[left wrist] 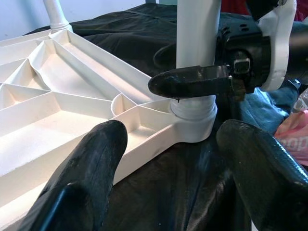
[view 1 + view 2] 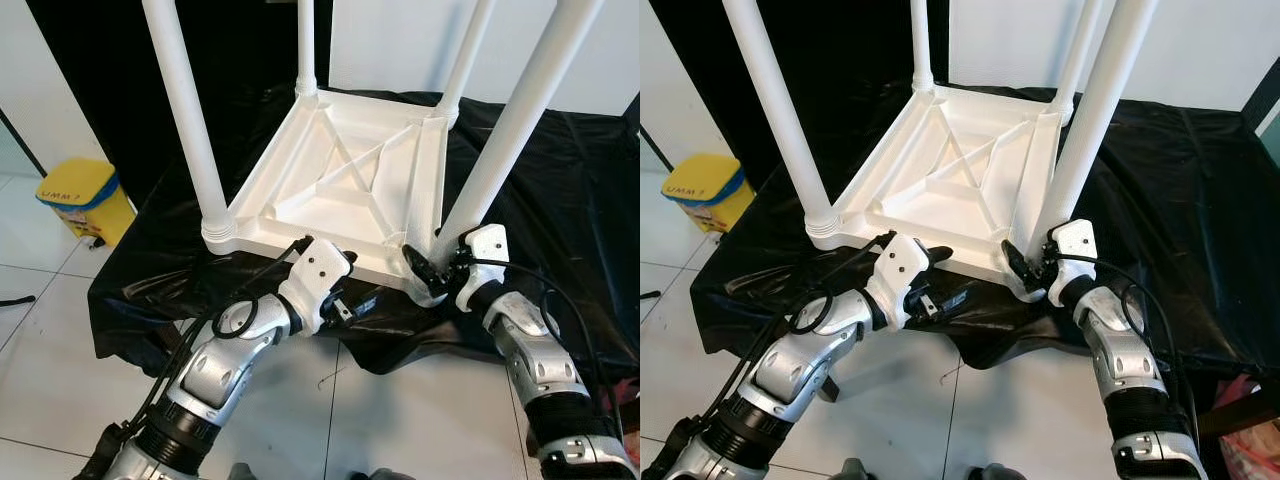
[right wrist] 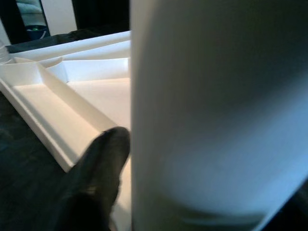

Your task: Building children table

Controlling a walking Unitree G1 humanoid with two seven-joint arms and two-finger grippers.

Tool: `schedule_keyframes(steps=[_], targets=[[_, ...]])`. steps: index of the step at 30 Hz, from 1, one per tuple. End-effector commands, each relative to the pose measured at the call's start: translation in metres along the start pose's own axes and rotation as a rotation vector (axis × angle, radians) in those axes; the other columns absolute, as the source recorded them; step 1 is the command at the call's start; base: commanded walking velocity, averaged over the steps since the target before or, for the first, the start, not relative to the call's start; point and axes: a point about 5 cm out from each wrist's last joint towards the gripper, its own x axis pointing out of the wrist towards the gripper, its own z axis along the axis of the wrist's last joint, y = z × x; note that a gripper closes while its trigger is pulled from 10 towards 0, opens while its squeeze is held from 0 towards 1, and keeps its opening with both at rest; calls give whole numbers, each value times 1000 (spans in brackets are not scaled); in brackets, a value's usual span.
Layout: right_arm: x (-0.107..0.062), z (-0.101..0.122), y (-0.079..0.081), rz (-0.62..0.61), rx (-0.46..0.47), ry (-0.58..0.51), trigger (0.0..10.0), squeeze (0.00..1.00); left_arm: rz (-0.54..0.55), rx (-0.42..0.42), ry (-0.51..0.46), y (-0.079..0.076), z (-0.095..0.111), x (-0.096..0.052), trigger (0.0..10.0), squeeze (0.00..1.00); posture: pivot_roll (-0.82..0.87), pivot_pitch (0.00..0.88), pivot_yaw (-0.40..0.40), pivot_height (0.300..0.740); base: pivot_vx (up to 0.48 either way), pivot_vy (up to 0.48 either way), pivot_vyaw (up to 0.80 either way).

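Upside down on a surface draped in black cloth lies a white plastic children's table, its ribbed underside facing up and four white legs rising from the corners. That position keeps the leg sockets reachable from above.

At about 5 o'clock of the tabletop, the right end effector is clamped around the base of the near right leg, just above its socket, likely to seat or twist the leg home.

At about 6 o'clock, the left end effector sits by the tabletop's near edge, its two black fingers spread apart and holding nothing, pointed toward that same corner, seemingly ready to brace the frame.

A yellow bin stands on the tiled floor at 9 o'clock.
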Motion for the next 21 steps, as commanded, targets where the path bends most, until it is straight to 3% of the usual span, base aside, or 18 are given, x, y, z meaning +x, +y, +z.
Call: schedule_keyframes(steps=[1,9,10,13,14,19,21], targets=[[0,-3,1,25,8,8,0,0,-93,-8,6,-7,0,0,10000,0,28,66,-47,740,0,0,0],[-2,-9,-1,12,21,8,0,0,-94,-9,8,-8,-1,-1,10000,0,27,67,-47,740,0,0,0],[-3,-9,-1,-6,40,5,4941,0,-95,-9,8,-8,-1,-1,10000,0,25,67,-46,740,0,0,0],[-4,-10,-1,-18,55,2,4941,0,-96,-9,8,-8,-1,-1,10000,0,25,67,-46,740,0,0,0],[-4,-10,-1,-33,65,-2,10000,0,-98,-9,9,-8,-1,0,10000,0,23,67,-44,740,0,0,0],[-7,-10,0,-96,86,-10,10000,0,-100,-9,10,-8,-1,0,10000,0,22,67,-41,740,0,0,0],[-9,-12,1,-194,94,-5,10000,0,-105,-7,11,-8,-1,0,10000,0,19,66,-34,740,0,0,0]])
